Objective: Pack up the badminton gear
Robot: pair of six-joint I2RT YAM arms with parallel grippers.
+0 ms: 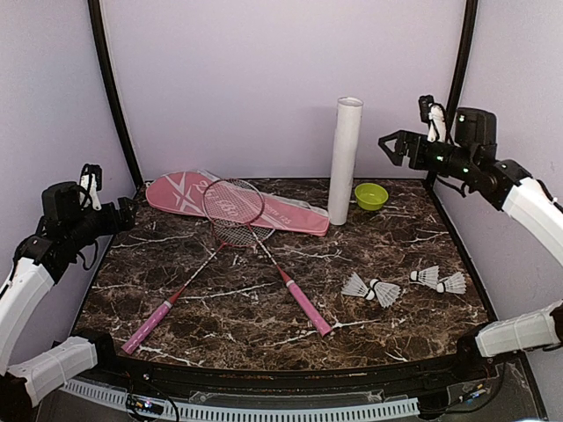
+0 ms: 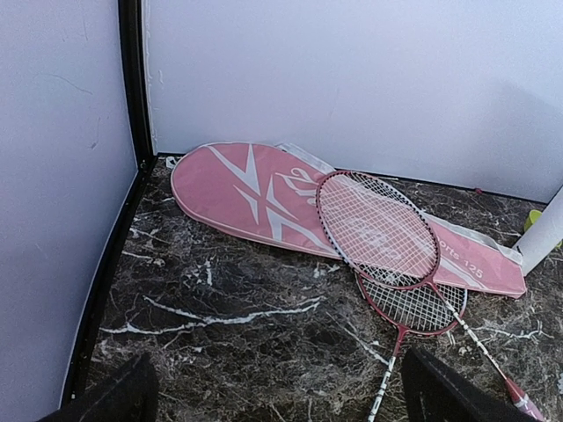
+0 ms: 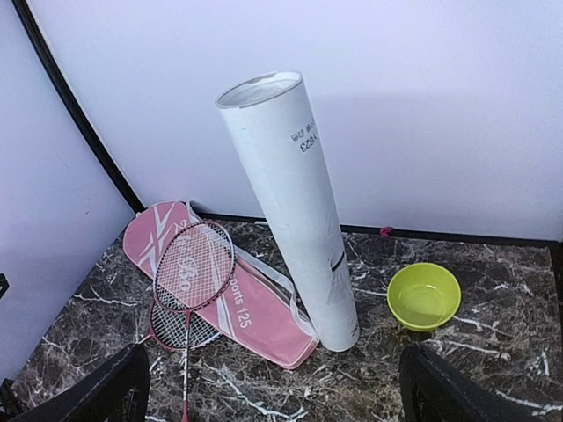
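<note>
We find the widest bare stretch of tabletop (image 1: 229, 308) in the wedge between the handles of the two crossed rackets (image 1: 234, 207). Another runs along the left edge, by the left claw (image 1: 126, 215), which hangs with its jaws spread. The racket heads lie over the cover (image 1: 176, 195), which fills the back strip against the wall (image 1: 264, 88). The tube (image 1: 345, 158) stands upright at the cover's right end, the tallest obstacle, with the bowl (image 1: 370, 196) just beside it. The right claw (image 1: 393, 146), jaws wide, hangs near the tube's top. Four shuttlecocks (image 1: 384, 293) dot the right front, and bare stone separates them from the bowl.
</note>
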